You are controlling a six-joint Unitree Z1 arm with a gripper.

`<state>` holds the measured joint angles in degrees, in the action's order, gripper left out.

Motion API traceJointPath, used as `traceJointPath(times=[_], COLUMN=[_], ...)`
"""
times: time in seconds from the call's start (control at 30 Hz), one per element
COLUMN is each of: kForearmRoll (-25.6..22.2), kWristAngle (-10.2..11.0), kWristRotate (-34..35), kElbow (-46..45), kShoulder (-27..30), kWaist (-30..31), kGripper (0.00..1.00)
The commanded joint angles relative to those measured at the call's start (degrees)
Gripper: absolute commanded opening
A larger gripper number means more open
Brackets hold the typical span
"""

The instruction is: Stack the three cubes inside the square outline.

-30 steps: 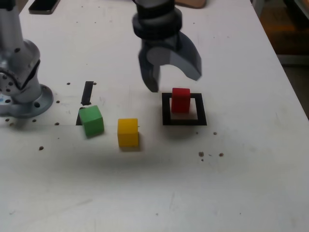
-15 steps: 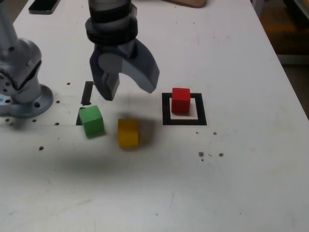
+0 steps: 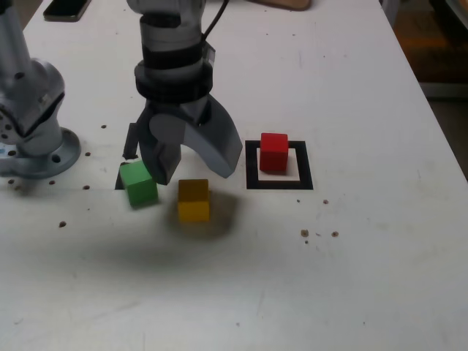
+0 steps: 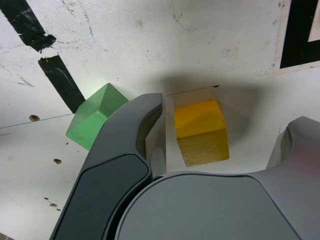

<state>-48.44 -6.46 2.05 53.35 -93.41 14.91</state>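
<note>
My gripper (image 3: pixel 194 174) hangs open just above the yellow cube (image 3: pixel 194 201), one finger on either side of it and not touching it. In the wrist view the yellow cube (image 4: pixel 200 130) lies in the gap of the gripper (image 4: pixel 225 120). The green cube (image 3: pixel 139 184) sits close by on the exterior view's left; in the wrist view one finger partly covers the green cube (image 4: pixel 92 117). The red cube (image 3: pixel 274 152) stands inside the square outline (image 3: pixel 280 183), toward its far edge. A corner of the outline (image 4: pixel 300 35) shows in the wrist view.
Two short black tape strips (image 4: pixel 62 82) lie by the green cube. The arm's metal base (image 3: pixel 33 110) stands at the exterior view's left edge. A dark phone (image 3: pixel 66 7) lies at the far left. Small dark specks dot the white table (image 3: pixel 351 278).
The gripper has moved from above the red cube toward the exterior view's left and come down over the yellow cube. The cubes have not moved.
</note>
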Motion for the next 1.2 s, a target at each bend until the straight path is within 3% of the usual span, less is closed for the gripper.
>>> traceJointPath(times=[0.0, 0.23, 0.53, 0.67, 0.83, 1.07, 1.17], kForearmRoll=[1.2, 5.7, 7.3, 7.8, 9.0, 9.7, 10.0], kWristAngle=[-0.4, -1.1, -1.6, -1.8, -2.4, -3.0, -3.0], kWristRotate=[0.1, 0.1, 0.1, 0.1, 0.1, 0.0, -0.2], kElbow=[-0.8, -3.4, -3.0, -3.2, -3.8, -4.1, -4.3], kShoulder=[-0.5, -2.9, -5.4, -6.2, -6.9, -7.1, -6.9], kWaist=[0.1, 0.1, 0.1, 0.1, 0.1, 0.1, 0.1], kGripper=[0.83, 0.83, 0.83, 0.78, 0.59, 0.22, 0.13])
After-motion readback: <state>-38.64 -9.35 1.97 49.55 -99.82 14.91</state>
